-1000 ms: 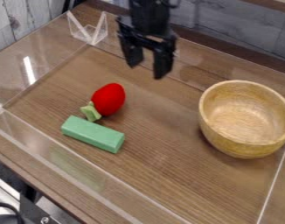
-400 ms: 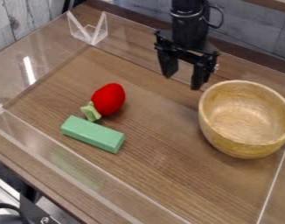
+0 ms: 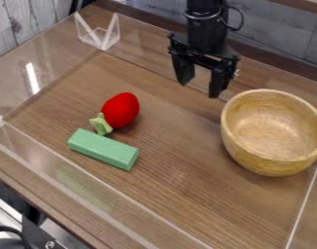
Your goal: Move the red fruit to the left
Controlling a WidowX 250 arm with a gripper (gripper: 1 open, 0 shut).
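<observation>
Although the arm has the whole wooden tabletop to work over, the small red strawberry-like fruit [image 3: 120,108] lies left of the middle, nearer the left edge than the right, its green leafy stem end pointing toward the near left corner. Just beside it, on the near side, sits the flat green rectangular block [image 3: 103,149], apart from the fruit. Toward the right edge stands the round light-wood bowl [image 3: 271,132], well away from both. The black robot gripper [image 3: 204,79] hangs near the far edge, beyond the fruit and to its right, its two jaws spread wide with nothing between them.

The likely next step is an approach to the fruit. A descent too close to the block could knock it or land a finger on it; an off-centre pinch might make the rounded fruit roll away. Carried too far left, it could drop off the edge.
</observation>
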